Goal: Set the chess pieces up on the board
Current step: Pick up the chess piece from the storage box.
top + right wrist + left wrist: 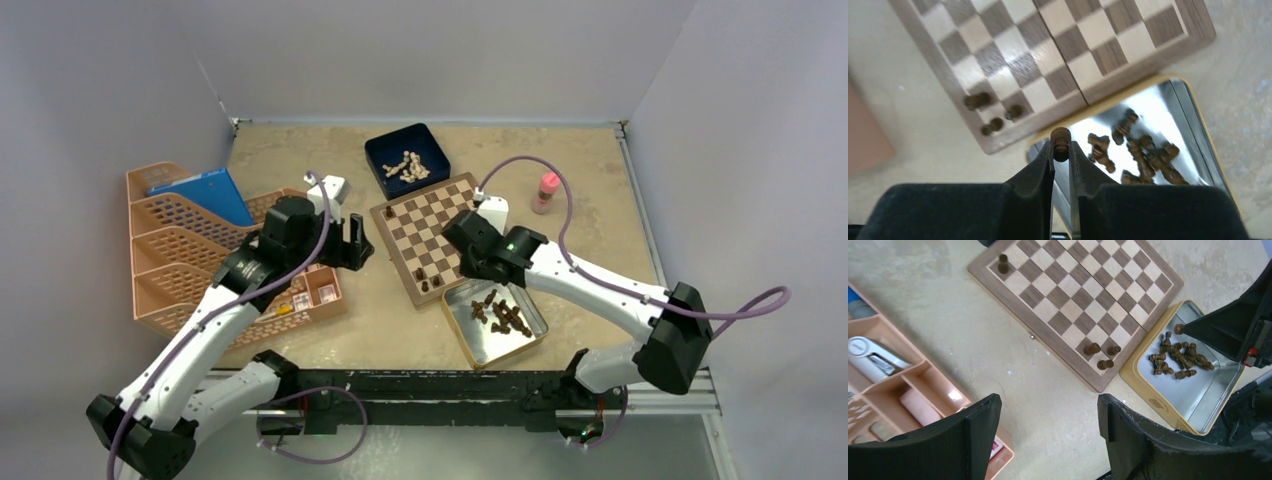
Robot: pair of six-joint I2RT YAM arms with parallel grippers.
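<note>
Soft, even light from above fills the top view, leaving faint shadows on the mottled tan tabletop (300,150). In the right wrist view the shiny silver square tin (1173,105) glares white and the checkered wooden chessboard (1048,45) is blurred, while the small dark brown chessman (1060,142) near the lens looks sharper.

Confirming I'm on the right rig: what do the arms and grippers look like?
The left arm and right arm have white links, black joints and a looping purple cable each. The left gripper and right gripper have matte black wedge-shaped fingers.
</note>
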